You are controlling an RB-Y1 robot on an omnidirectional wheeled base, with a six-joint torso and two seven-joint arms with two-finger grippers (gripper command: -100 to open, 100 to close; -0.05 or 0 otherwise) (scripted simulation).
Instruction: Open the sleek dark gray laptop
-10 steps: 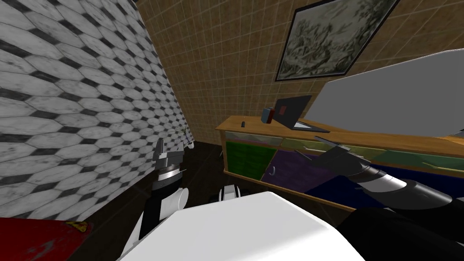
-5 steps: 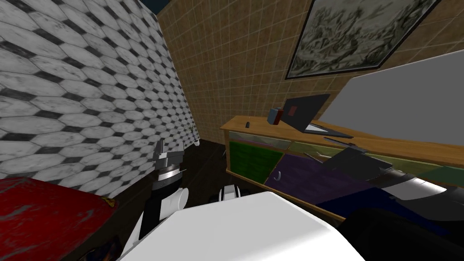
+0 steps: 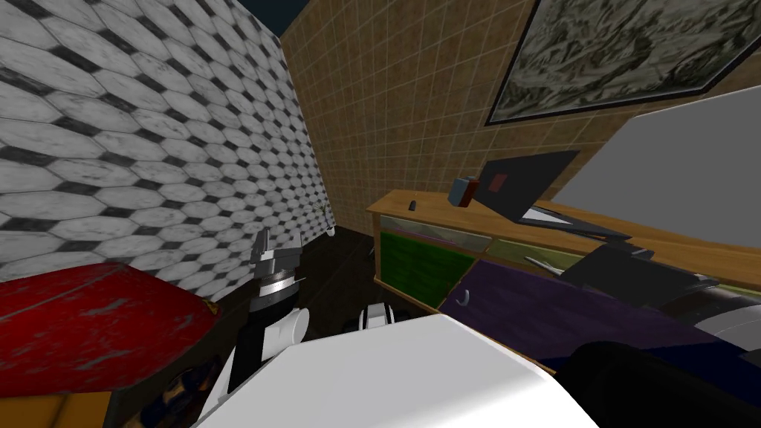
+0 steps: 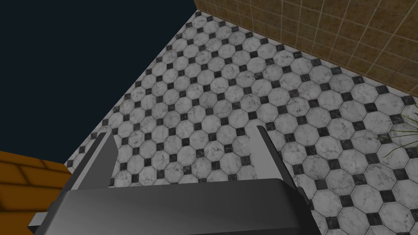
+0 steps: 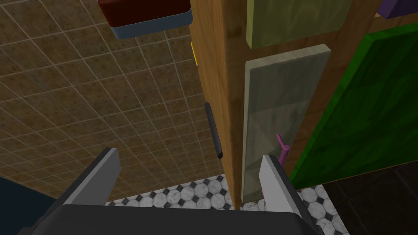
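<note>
Dark grey laptop [image 3: 520, 182], lid raised, on the wooden counter [image 3: 423, 206] beside a small box [image 3: 464, 192]; right hand [image 5: 187, 157] at the counter's front edge and left hand [image 4: 181, 134] both with fingers apart.

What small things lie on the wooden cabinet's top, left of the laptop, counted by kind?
Blue and dark red box: 1
Small dark stick: 1
Thin yellow stick: 1
Total: 3

Left end effector [image 4: 183, 134] upright, right end effector [image 5: 187, 157] forward, both spread apart
</note>
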